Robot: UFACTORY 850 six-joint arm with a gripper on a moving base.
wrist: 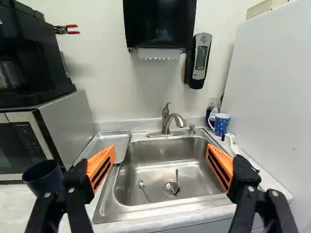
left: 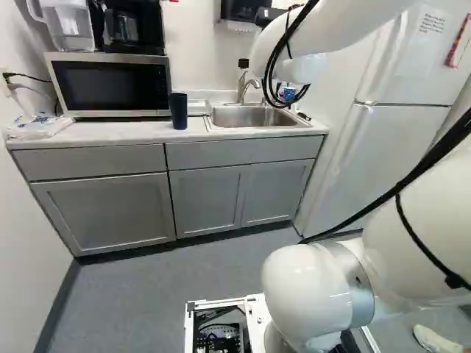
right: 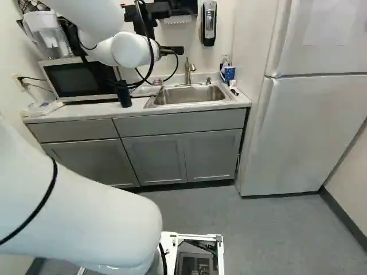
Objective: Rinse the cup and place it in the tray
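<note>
On the fridge [left: 383,140], illegible notice [left: 432,22]

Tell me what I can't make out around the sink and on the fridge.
- Bottom of the dark cup: wrist view, too dark inside.
- Bottom of the blue mug: wrist view, behind its own wall.
- Part of the tray: wrist view, covered by the gripper.
- Writing on the fridge note: left base view, too small.
</note>
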